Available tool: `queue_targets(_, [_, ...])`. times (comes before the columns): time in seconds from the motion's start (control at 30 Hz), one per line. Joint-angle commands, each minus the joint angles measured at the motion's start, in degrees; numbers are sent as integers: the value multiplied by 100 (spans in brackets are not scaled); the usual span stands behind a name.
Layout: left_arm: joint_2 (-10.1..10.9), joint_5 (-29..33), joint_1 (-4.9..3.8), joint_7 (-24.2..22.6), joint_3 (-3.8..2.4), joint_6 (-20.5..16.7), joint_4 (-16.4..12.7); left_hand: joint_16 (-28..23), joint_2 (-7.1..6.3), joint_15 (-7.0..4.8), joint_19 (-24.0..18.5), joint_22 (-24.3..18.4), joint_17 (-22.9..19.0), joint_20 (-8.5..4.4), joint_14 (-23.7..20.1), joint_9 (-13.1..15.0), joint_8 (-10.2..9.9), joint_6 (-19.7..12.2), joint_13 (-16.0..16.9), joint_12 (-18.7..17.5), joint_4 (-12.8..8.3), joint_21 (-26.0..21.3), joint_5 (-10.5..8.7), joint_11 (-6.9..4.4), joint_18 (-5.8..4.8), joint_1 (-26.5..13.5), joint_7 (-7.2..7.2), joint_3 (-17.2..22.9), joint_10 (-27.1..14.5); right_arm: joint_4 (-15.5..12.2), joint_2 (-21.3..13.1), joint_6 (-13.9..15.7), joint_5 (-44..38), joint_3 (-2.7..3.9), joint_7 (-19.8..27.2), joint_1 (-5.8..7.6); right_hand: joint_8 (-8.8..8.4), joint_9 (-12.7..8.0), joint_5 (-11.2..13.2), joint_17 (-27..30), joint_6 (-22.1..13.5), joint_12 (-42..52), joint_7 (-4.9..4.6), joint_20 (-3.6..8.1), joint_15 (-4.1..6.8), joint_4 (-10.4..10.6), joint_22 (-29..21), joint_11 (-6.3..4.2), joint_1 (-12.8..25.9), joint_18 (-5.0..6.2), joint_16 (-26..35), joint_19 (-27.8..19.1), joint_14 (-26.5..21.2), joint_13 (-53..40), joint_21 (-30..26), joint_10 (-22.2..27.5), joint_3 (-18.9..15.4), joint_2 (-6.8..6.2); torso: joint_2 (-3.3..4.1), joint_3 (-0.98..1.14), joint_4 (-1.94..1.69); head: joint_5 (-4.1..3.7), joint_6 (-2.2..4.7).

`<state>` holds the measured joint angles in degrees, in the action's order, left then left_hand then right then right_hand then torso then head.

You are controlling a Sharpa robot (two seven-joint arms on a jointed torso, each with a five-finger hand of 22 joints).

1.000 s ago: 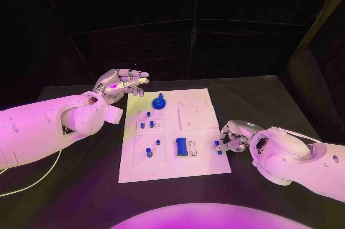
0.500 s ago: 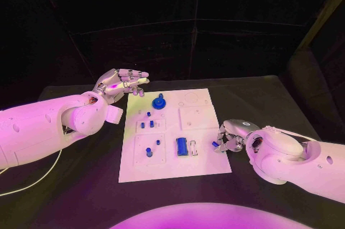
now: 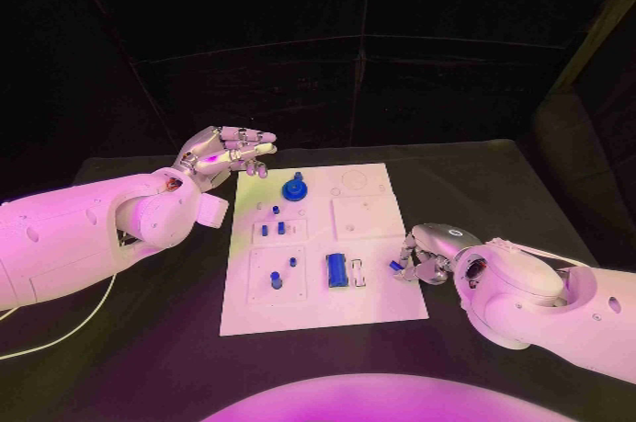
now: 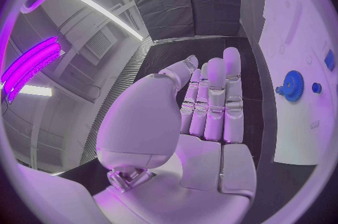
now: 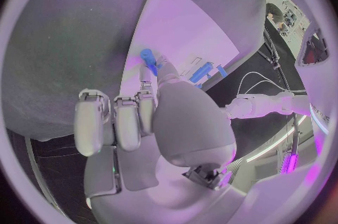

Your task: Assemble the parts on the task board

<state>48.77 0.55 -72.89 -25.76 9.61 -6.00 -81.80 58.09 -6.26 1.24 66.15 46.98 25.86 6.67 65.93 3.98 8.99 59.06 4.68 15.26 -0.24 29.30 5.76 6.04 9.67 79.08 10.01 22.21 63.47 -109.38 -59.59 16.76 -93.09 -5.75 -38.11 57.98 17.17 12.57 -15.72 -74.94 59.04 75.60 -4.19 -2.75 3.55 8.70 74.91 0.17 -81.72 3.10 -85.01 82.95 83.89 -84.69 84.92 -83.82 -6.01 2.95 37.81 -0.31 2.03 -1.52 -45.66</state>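
The white task board [image 3: 378, 302] lies in the middle of the black table. On it are a blue gear [image 3: 294, 190], a blue block [image 3: 335, 270] and a few small blue pegs [image 3: 275, 279]. My right hand [image 3: 429, 253] sits at the board's right edge and pinches a small blue part [image 3: 396, 266] just above the board. The right wrist view shows that part [image 5: 148, 60] between the fingertips, over the board [image 5: 190, 27]. My left hand [image 3: 225, 151] hovers off the board's far left corner with fingers apart, holding nothing. In the left wrist view the gear [image 4: 292, 86] lies beyond that hand [image 4: 211, 103].
A white cable [image 3: 53, 339] runs over the table at the near left. Dark curtains close off the back, and the table's far edge lies just behind the board.
My right hand has drawn slightly inward along the board's right edge, carrying the small blue part with it. The left hand has stayed put.
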Motion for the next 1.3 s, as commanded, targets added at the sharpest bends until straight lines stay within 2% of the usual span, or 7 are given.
queue_targets(0.03, [-5, 12, -8, -67, -3, 76, -4, 20, 42, -9, -15, -8, -5, 23, -29, 9, 21, 40, 7, 21, -33, -36, 35, -30, 78, 12, -15, 0, 4, -96, -49, 463, 409, -16, 17, -14, -8, 35, -32, -520, 45, -46, -13, 21, 40, 6, 371, -46, -259, -56, -21, 14, 423, 485, 9, -97, 37, 304, 3, -5, -5, -2, 6])
queue_targets(0.17, [-3, 12, -8, -71, -1, 83, -8, 20, 42, -9, -15, -8, -5, 23, -29, 9, 21, 40, 7, 21, -33, -36, 35, -30, 78, 12, -15, 0, 4, -216, -118, 921, 899, -13, 144, -10, -36, 31, -79, -548, 76, -25, -7, 25, 44, 48, 402, -50, -205, -63, -34, 34, 430, 468, 23, -114, 93, 284, 3, -11, 4, -3, 1])
queue_targets(0.3, [1, 12, -8, -74, -1, 85, -13, 20, 42, -9, -15, -8, -5, 23, -29, 9, 21, 40, 7, 21, -33, -36, 35, -30, 78, 12, -15, 0, 4, -277, -122, 1258, 1308, -12, 294, -8, -66, 29, -95, -564, 127, -12, -6, 25, 42, 168, 425, -49, -28, -68, -43, 51, 434, 456, 33, -132, 89, 199, 6, -2, 7, 26, -6])
queue_targets(0.43, [6, 12, -9, -77, -1, 94, -20, 23, 34, -13, -17, -8, -11, 21, -33, 9, 31, 48, 7, 31, -35, -36, 33, -34, 79, 4, -21, -7, 5, -299, -82, 1426, 1720, -11, 400, -7, -104, 34, -458, -577, 204, 1, 9, 30, 52, 306, 449, -60, 186, -72, -50, 67, 437, 440, 44, -153, 27, 33, 4, -4, 9, 28, -14])
queue_targets(0.63, [10, 12, -9, -79, -1, 107, -27, 23, 34, -13, -17, -8, -11, 21, -33, 9, 31, 48, 7, 31, -35, -36, 33, -34, 79, 4, -21, -7, 5, -226, 86, 1424, 2015, -11, 432, -6, -119, 38, -550, -580, 228, 5, 14, 34, 55, 322, 450, -64, 209, -72, -51, 68, 438, 434, 44, -158, 20, -5, -1, -2, 14, 46, -13])
queue_targets(0.87, [7, 12, -9, -78, -1, 113, -33, 23, 34, -13, -17, -8, -11, 21, -33, 9, 31, 48, 7, 31, -35, -36, 33, -34, 79, 4, -21, -7, 5, -85, 354, 1213, 2199, -10, 347, -4, -117, 51, -572, -583, 277, 10, 22, 38, 59, 361, 452, -70, 264, -72, -52, 69, 439, 427, 44, -163, -1, -32, 6, -3, 1, 37, -11])
queue_targets(1.3, [10, 12, -10, -71, -1, 109, -44, 26, 24, -12, -19, -8, -15, 20, -35, 7, 34, 45, 5, 36, -30, -37, 31, -34, 78, -14, -20, -18, 1, 140, 678, 1134, 2248, -9, 218, -3, -61, 123, -569, -582, 423, 12, 79, 60, 90, 417, 449, -113, 332, -70, -51, 67, 438, 418, 41, -173, -32, -61, 2, -6, 3, 54, -25])
